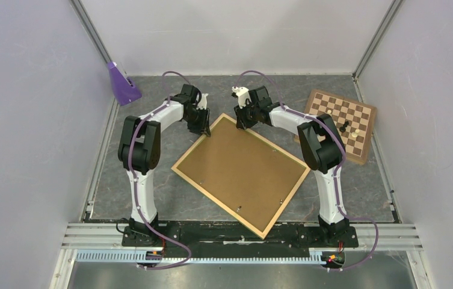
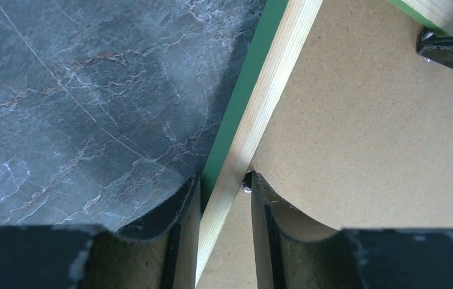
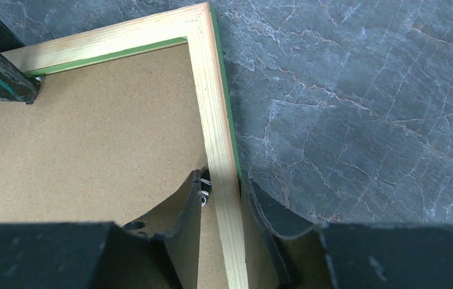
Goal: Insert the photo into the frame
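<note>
Holding item one, the right gripper [image 3: 221, 180]: clenched across a rail of the frame [image 3: 213, 108], one finger inside the opening against a small metal tab [image 3: 204, 183], the other on the outer green edge. I read this as a steadying pinch at about 1 o'clock on the frame. Item two, the left gripper [image 2: 222, 180]: it straddles the adjoining rail at about 11 o'clock, one jaw outside over the table [image 1: 163, 192], one inside beside another tab [image 2: 246, 182]. Both jaws sit very near the wood, and I cannot tell whether they bite. Item three, the frame itself: it lies at mid-table, pale wood back upward and green front down, turned like a diamond with one corner at 12 o'clock between the two grippers. Back-up is presumably the loading side. Item four, the hardboard panel [image 1: 242, 171]: it fills the whole opening. Item five, the photo: not visible in any view. If it is already inside, the panel hides it; I judge the tabs are the concern now. Item six, a chessboard [image 1: 341, 123] at 2 o'clock, well apart. Item seven, a purple stand [image 1: 123, 84] at 10 o'clock by the wall.
</note>
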Tool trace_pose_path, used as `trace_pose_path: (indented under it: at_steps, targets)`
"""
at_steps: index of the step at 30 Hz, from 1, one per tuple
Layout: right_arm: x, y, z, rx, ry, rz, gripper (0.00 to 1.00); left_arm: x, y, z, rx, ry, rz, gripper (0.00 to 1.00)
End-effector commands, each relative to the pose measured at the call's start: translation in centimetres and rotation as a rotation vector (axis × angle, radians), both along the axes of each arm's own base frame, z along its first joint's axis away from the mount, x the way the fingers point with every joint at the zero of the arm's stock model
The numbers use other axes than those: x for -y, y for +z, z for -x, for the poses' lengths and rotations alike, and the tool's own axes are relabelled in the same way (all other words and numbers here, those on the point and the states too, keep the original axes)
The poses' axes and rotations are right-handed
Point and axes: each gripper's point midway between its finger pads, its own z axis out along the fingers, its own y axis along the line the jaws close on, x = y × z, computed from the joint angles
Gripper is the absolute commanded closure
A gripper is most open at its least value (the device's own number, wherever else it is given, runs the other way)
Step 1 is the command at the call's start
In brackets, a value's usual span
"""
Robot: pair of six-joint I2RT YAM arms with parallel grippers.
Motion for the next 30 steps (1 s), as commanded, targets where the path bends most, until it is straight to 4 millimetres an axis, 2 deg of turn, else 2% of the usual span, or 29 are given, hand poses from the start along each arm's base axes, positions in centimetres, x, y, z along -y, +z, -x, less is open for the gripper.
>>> trace_pose_path:
  at_steps: [1,9,11,14,21,25,30]
  targets:
    - [3.4,-3.3,1.4,-0.066,-0.048,0.145,0.9,1.0,-0.5,-1.1,0.041,0.102,0.046,0.83]
    - [3.4,-3.5,1.6,-0.069,-0.047,0.144,0.9,1.2,-0.3,-1.3,-0.014,0.208,0.162,0.91]
    - [3.5,-3.5,1.6,-0.069,-0.048,0.144,0.9,1.2,-0.3,-1.4,-0.026,0.221,0.173,0.86]
    - [3.4,-3.6,1.6,-0.071,-0.046,0.143,0.9,1.1,-0.3,-1.5,-0.027,0.224,0.166,0.67]
    - [3.4,-3.5,1.5,-0.072,-0.046,0.138,0.9,1.6,-0.3,-1.7,-0.045,0.214,0.177,0.52]
    - [3.3,-3.5,1.5,-0.073,-0.044,0.135,0.9,1.9,-0.4,-2.0,-0.054,0.212,0.18,0.48]
    - [3.3,-3.5,1.6,-0.073,-0.043,0.133,0.9,1.6,-0.6,-2.1,-0.052,0.213,0.164,0.48]
